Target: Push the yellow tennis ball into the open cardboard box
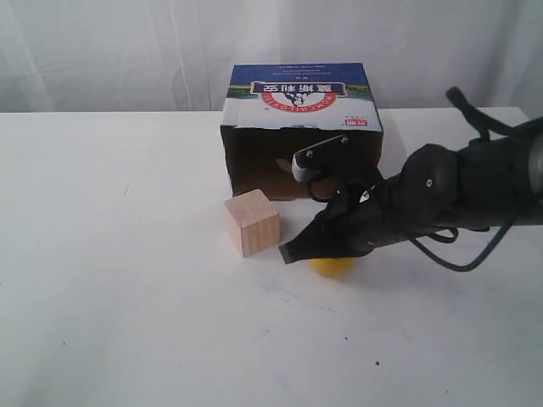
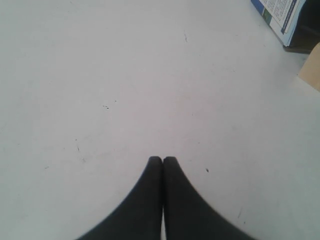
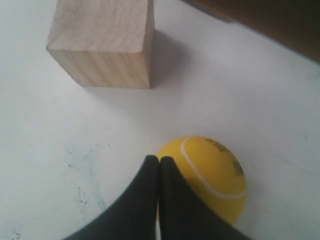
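Observation:
The yellow tennis ball [image 1: 332, 266] lies on the white table in front of the open cardboard box [image 1: 302, 127], mostly hidden under my right arm. In the right wrist view the ball [image 3: 212, 172] sits right beside and partly under my right gripper [image 3: 159, 160], whose fingers are pressed together with nothing between them. In the exterior view the right gripper [image 1: 288, 253] tip points left, just past the ball. The left gripper [image 2: 162, 160] is shut over bare table; it does not show in the exterior view.
A pale wooden cube [image 1: 251, 222] stands left of the ball, in front of the box's left side; it also shows as the cube [image 3: 107, 42] ahead of the right gripper. A box corner [image 2: 280, 17] and cube edge [image 2: 312, 70] show at the left wrist view's border.

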You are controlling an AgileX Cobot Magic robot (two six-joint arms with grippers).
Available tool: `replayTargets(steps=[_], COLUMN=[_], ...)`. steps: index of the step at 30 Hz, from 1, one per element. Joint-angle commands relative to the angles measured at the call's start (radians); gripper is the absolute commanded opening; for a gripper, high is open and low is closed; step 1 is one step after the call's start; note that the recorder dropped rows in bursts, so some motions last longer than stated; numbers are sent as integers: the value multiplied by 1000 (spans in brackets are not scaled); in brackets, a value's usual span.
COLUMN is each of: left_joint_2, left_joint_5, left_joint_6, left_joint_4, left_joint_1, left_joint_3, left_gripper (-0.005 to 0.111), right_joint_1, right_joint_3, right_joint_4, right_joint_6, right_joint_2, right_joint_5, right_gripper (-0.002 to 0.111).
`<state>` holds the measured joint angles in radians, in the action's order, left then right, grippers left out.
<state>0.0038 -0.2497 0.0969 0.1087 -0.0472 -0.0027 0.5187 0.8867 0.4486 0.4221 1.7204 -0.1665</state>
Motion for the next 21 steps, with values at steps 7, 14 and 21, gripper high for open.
replayTargets(steps=[7, 14, 21], left_joint_2=[-4, -4, -4], left_joint_5=[-5, -5, -5], left_joint_6=[7, 7, 7], left_joint_4=[5, 5, 5], left_joint_1=[-6, -6, -6], left_joint_3=[3, 3, 3], left_gripper=[0, 0, 0], right_joint_1=[-2, -2, -2], right_joint_3=[-2, -2, -2], right_joint_4=[4, 4, 4], right_joint_6=[-8, -8, -4], right_joint_2=[102, 102, 102], right_joint_5=[153, 357, 460], right_gripper=[0, 0, 0])
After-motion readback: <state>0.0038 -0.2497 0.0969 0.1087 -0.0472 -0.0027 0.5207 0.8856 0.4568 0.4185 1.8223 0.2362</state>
